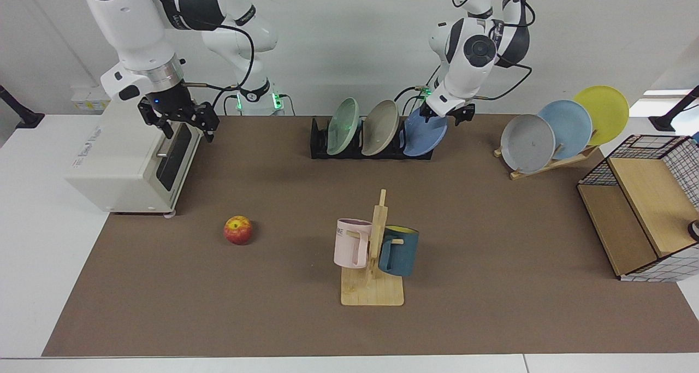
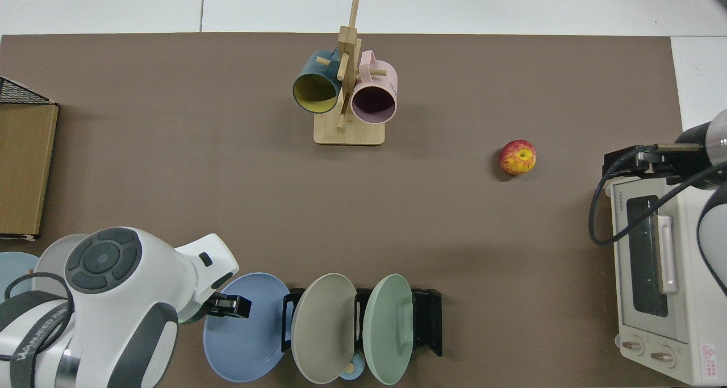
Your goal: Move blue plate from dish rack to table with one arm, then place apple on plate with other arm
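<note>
The blue plate (image 1: 421,137) (image 2: 247,334) leans in the end slot of the black dish rack (image 1: 319,143) (image 2: 430,320), beside a beige and a green plate. My left gripper (image 1: 449,116) (image 2: 227,305) hangs open at the blue plate's upper rim, one finger on each side of it. The red and yellow apple (image 1: 238,230) (image 2: 517,157) lies alone on the table's brown mat (image 1: 491,242). Far from the apple, my right gripper (image 1: 179,120) (image 2: 642,163) waits open above the front of the toaster oven.
A white toaster oven (image 1: 125,160) stands at one end of the mat. A wooden mug tree (image 1: 374,253) holds a pink and a teal mug mid-table. A slanted wooden stand (image 1: 546,163) carries grey, sky-blue and yellow plates, next to a wire basket (image 1: 644,198).
</note>
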{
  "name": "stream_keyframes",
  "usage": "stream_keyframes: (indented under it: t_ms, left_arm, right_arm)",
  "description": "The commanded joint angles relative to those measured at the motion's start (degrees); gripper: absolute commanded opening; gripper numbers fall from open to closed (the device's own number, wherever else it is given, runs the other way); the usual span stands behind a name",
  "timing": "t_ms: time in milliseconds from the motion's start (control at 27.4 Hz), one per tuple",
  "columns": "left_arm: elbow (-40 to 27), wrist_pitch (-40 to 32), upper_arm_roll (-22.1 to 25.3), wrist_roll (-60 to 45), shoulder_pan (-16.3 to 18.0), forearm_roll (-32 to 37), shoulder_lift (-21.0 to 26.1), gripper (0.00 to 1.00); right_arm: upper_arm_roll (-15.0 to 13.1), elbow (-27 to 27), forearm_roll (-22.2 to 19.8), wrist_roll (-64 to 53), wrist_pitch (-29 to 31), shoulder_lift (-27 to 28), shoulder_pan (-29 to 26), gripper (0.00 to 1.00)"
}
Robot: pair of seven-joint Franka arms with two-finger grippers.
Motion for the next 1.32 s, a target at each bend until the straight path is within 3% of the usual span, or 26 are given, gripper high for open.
stream_keyframes:
  t_ms: [0,219,621,914,1060,1169,1279]
  left_arm:
    - [-2.11,0.15,-1.84,0.28,-0.87,-1.07,-3.06,0.89]
    - [-1.94,-0.2,-4.48,-0.6,-0.87,-1.07,-3.76,0.49]
    - [1.75,-4.94,-4.66,-1.92,-0.17,-0.72,-3.23,0.02]
    - [9.74,-10.83,-3.7,-2.01,0.88,4.73,-3.15,0.0]
    - [14.14,-11.1,-2.46,-2.01,3.69,4.82,-2.01,0.0]
    - [16.16,-8.83,-2.11,-1.49,5.98,2.81,0.97,0.0]
    - [18.36,-4.96,1.92,-1.13,6.6,-5.26,4.67,0.0]
  right_arm:
    - [0.27,-0.16,-0.02,0.96,2.51,2.12,0.09,1.0]
    - [0.27,4.67,0.07,0.96,3.22,8.44,0.53,1.0]
    - [0.35,5.3,0.42,1.75,12.17,14.77,0.79,1.0]
    - [0.35,4.42,0.69,2.55,16.92,18.37,2.2,1.0]
    - [0.35,4.33,0.6,1.84,21.75,22.5,3.87,1.0]
    - [0.35,4.33,0.16,1.67,22.99,23.74,4.04,1.0]
    - [0.35,4.24,-0.19,0.97,24.57,25.67,4.31,1.0]
